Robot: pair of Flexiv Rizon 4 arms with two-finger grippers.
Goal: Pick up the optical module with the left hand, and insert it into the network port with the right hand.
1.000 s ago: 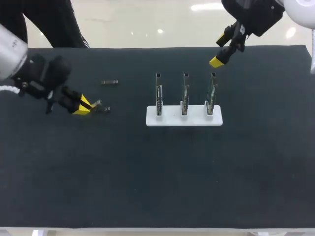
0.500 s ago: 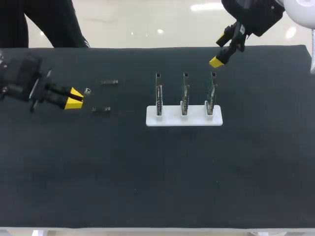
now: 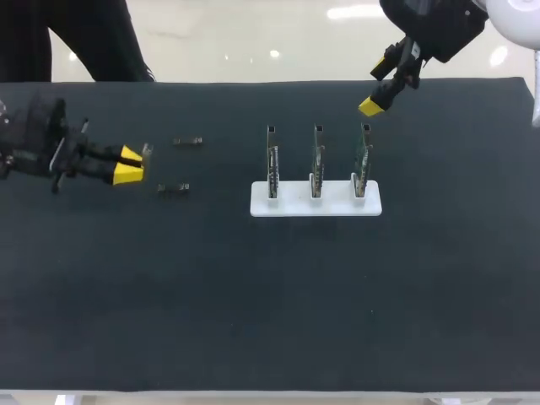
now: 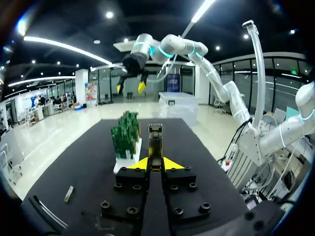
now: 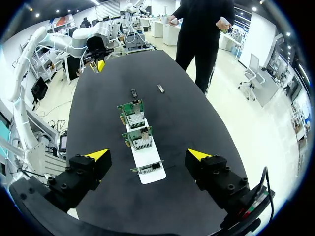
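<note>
My left gripper [image 3: 128, 165] hovers over the table's left part, shut on a small metal optical module [image 3: 147, 152] that sticks out ahead of its yellow tips. In the left wrist view the module [image 4: 155, 141] stands clamped between the fingers of the left gripper [image 4: 156, 164], pointing at the circuit boards [image 4: 126, 138]. Three upright boards with network ports [image 3: 315, 160] stand in a white holder [image 3: 287, 204] at mid-table. My right gripper [image 3: 377, 99] hangs open, high over the back right, with the boards [image 5: 139, 137] ahead of its spread fingers [image 5: 98, 155].
Two more modules lie on the black mat, one [image 3: 187, 141] toward the back and one [image 3: 173, 190] just right of my left gripper; both show in the right wrist view [image 5: 133, 92] [image 5: 160, 88]. The mat's front half is bare.
My left gripper has risen off the mat and drawn back to the left with the module in it. The right arm has not moved.
</note>
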